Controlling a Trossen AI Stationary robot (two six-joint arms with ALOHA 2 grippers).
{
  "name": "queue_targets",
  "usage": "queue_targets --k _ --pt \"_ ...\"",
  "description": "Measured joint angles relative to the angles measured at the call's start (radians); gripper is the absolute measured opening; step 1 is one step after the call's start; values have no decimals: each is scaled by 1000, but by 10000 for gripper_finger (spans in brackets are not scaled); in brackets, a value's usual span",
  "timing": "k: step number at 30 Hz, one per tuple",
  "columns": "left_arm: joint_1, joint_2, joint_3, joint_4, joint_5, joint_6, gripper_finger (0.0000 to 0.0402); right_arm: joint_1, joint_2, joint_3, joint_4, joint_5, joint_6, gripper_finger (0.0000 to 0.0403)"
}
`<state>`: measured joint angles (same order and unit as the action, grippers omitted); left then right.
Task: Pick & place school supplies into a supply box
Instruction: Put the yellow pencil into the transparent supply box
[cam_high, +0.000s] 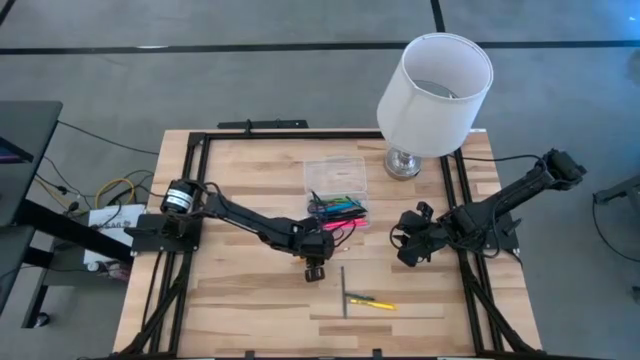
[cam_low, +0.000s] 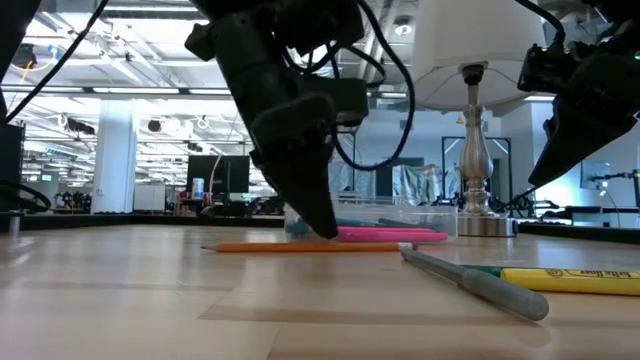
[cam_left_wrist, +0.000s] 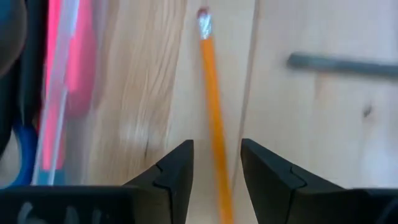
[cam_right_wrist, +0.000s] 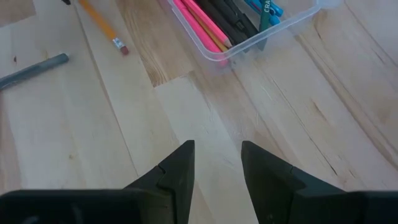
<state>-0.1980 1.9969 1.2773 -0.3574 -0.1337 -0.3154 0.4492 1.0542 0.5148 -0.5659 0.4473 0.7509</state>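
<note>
The clear supply box (cam_high: 335, 178) lies on the table's far middle. Several pens (cam_high: 340, 208) in pink, black, blue and green fill its near end (cam_right_wrist: 249, 37). An orange pencil (cam_left_wrist: 214, 118) lies flat on the wood just near of the box, also visible in the low view (cam_low: 300, 246). My left gripper (cam_left_wrist: 216, 163) is open and low over the pencil, one finger on each side, not touching it; it also shows in the high view (cam_high: 315, 262). A grey pen (cam_high: 343, 292) and a yellow marker (cam_high: 372, 302) lie nearer. My right gripper (cam_right_wrist: 217, 163) is open and hovers over bare wood to the right (cam_high: 410, 245).
A white-shaded lamp (cam_high: 432, 88) stands on a metal base (cam_high: 403, 162) at the far right, close beside the box. Black frame rails (cam_high: 190, 200) run along the table's edges. Bare wood lies at the near left of the table.
</note>
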Motion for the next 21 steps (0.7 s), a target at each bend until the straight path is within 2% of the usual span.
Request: queue_targets --k 6,11,16,21 --pt "-5 87 108 -91 21 10 130 0 0 0 8 0 -25 124" --pt "-7 191 270 -279 -3 -2 125 0 0 0 6 0 -25 124" --pt "-8 279 448 -479 -2 -3 88 0 0 0 4 0 -26 124" --pt "-6 339 550 -564 10 11 49 0 0 0 5 0 -26 124"
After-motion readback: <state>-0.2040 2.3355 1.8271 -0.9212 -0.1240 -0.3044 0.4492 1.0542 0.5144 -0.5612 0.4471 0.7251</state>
